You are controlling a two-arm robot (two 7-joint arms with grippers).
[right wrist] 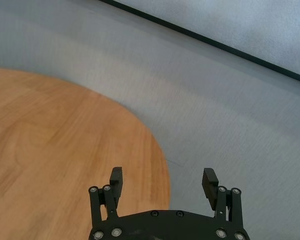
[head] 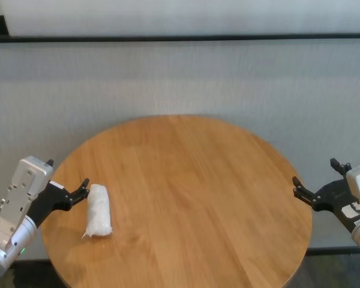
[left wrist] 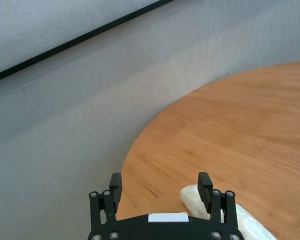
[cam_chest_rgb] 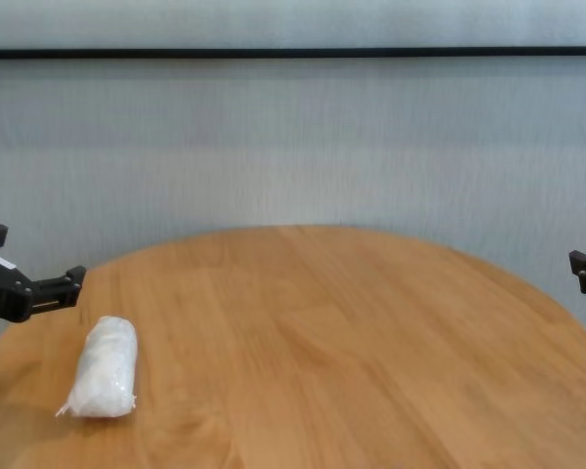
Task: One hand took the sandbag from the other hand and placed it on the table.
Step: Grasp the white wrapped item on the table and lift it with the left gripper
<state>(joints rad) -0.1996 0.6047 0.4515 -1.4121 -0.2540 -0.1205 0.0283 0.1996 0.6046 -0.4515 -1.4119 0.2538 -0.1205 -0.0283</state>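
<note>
Your sandbag lies lower left on the table; left gripper beside it and right gripper both gape empty.

White sandbag flat on table, near-left edge; untouched

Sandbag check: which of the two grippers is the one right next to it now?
The left gripper. It hangs open at the table's left edge, just beside the sandbag lying there. The right gripper is open at the opposite edge, far from it.
</note>
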